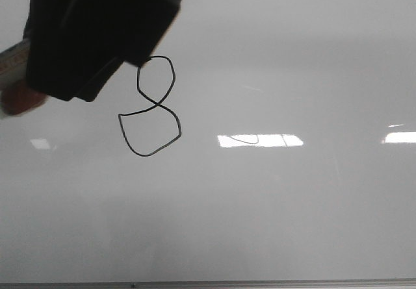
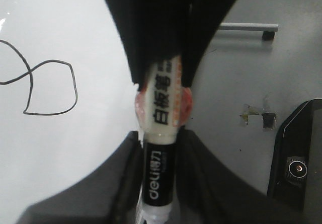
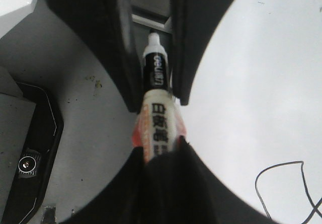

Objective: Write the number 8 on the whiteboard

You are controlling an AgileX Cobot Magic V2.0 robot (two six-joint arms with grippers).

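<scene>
The number 8 [image 1: 153,105], thin black, small upper loop; each tool [image 2: 160,90] pinching the marker [image 2: 162,133].

black device [image 2: 297,168] (lens visible), grey handle [image 2: 249,27]

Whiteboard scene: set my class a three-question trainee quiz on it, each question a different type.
1. True or false: the number 8 on the whiteboard is drawn in red.
2. Which loop of the figure is larger? A) upper B) lower C) they are equal
3. Fill in: the left pincer grips a ____.

Key: 1 false, the line is black; 2 B; 3 marker.
</scene>
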